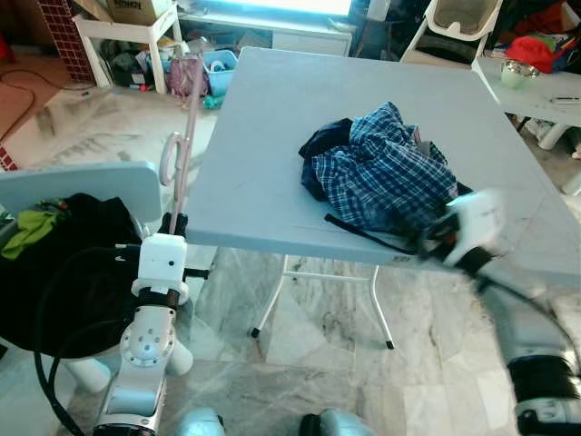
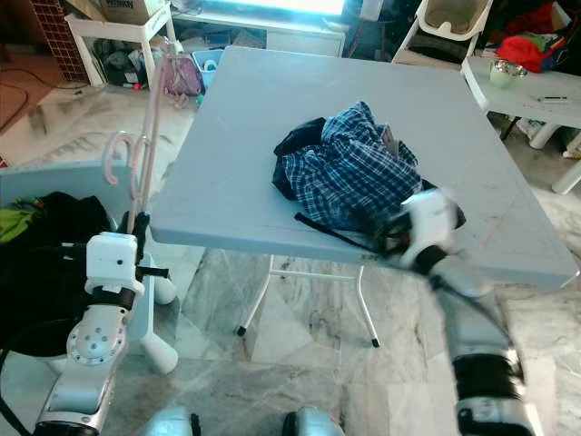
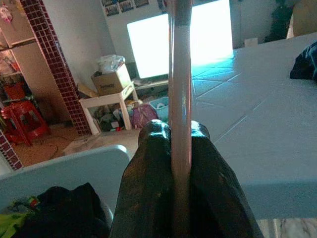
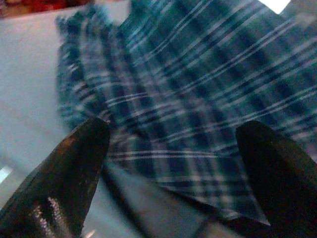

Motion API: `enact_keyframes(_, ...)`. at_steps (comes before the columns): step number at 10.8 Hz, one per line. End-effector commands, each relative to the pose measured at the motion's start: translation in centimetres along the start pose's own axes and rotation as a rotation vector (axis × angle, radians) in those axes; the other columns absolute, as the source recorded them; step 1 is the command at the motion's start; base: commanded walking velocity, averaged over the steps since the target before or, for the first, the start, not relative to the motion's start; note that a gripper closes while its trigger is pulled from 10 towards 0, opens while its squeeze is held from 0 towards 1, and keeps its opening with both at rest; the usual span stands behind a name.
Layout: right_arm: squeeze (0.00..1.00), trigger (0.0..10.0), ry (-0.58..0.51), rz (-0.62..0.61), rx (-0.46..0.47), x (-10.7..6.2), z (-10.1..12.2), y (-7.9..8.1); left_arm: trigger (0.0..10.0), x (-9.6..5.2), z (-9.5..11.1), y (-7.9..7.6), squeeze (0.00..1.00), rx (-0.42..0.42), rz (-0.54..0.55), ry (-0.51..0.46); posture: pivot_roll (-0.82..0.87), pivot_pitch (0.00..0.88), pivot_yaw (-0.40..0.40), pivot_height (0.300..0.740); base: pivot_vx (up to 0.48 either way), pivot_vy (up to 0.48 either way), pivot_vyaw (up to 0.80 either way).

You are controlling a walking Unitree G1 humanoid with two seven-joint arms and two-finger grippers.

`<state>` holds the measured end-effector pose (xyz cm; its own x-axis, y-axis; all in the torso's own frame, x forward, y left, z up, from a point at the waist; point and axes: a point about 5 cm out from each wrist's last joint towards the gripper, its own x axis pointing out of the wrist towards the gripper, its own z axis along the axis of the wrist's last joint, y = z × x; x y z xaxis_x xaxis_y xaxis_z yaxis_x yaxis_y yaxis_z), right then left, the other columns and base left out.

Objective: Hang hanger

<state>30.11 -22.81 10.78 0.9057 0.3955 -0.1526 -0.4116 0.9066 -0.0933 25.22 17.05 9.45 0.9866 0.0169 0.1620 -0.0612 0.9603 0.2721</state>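
A pink plastic hanger (image 1: 182, 154) stands upright beside the left edge of the grey table (image 1: 263, 127). My left gripper (image 1: 175, 223) is shut on its lower bar, with the black fingers (image 3: 148, 178) pinching the pink bar (image 3: 179, 99). A blue plaid shirt (image 1: 386, 173) lies crumpled on the table over a dark garment. My right gripper (image 4: 173, 163) is open, blurred by motion, at the shirt's near edge by the table's front right (image 1: 436, 236).
A pale chair (image 1: 82, 186) draped with black and green clothes stands at my left. White table legs (image 1: 318, 291) rise from the marble floor. A white side table and boxes (image 1: 127, 27) sit at the back left, another white table (image 1: 536, 91) at the back right.
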Motion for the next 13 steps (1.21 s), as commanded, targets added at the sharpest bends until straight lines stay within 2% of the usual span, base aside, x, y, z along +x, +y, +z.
enact_keyframes(1, 0.00, 10.0, 0.069, 0.032, 0.004, 0.3, -1.1, 0.9, 10.0, -0.1, 0.5, -0.2, 0.00, 0.000, -0.004, -0.015, 0.07, 0.105, -0.072, 0.740, 0.000, 0.000, 0.00)
enact_keyframes(3, 0.00, 10.0, 0.134, 0.058, 0.005, 1.4, -2.2, 2.2, 10.0, -0.3, 0.5, -0.2, 0.00, 0.000, -0.005, -0.010, 0.08, 0.111, -0.076, 0.740, 0.000, 0.000, 0.00)
enact_keyframes(5, 0.00, 10.0, 0.225, -0.027, 0.065, 3.6, -2.9, 2.6, 10.0, -0.6, 0.4, -0.3, 0.00, -0.001, -0.002, -0.003, 0.10, 0.101, -0.088, 0.740, 0.000, 0.000, 0.00)
enact_keyframes(6, 0.00, 10.0, 0.233, -0.065, 0.062, 4.7, -2.5, 2.8, 10.0, -0.6, 0.5, -0.4, 0.00, -0.004, 0.004, -0.001, 0.10, 0.101, -0.091, 0.740, 0.000, 0.000, 0.00)
enact_keyframes(8, 0.00, 10.0, 0.140, -0.135, 0.137, 9.3, 1.5, 4.5, 10.0, -0.5, 0.6, -0.6, 0.00, -0.009, 0.008, -0.002, 0.12, 0.102, -0.103, 0.740, 0.000, 0.000, 0.00)
enact_keyframes(9, 0.00, 10.0, 0.125, -0.155, 0.154, 10.1, 2.3, 4.9, 10.0, -0.6, 0.6, -0.6, 0.00, -0.009, 0.009, 0.000, 0.12, 0.103, -0.109, 0.740, 0.000, 0.000, 0.00)
enact_keyframes(10, 0.00, 10.0, 0.095, -0.235, 0.220, 11.8, 4.4, 5.8, 10.0, -0.7, 0.5, -0.6, 0.00, -0.010, 0.016, 0.003, 0.14, 0.102, -0.116, 0.740, 0.000, 0.000, 0.00)
enact_keyframes(12, 0.00, 10.0, 0.009, -0.306, 0.354, 13.1, 6.7, 7.2, 10.0, -0.6, 0.5, -0.6, 0.00, -0.008, 0.026, 0.003, 0.16, 0.102, -0.126, 0.740, 0.000, 0.000, 0.00)
enact_keyframes(13, 0.00, 10.0, -0.014, -0.290, 0.399, 13.4, 7.1, 7.8, 10.0, -0.5, 0.5, -0.5, 0.00, -0.006, 0.029, 0.004, 0.17, 0.101, -0.128, 0.740, 0.000, 0.000, 0.00)
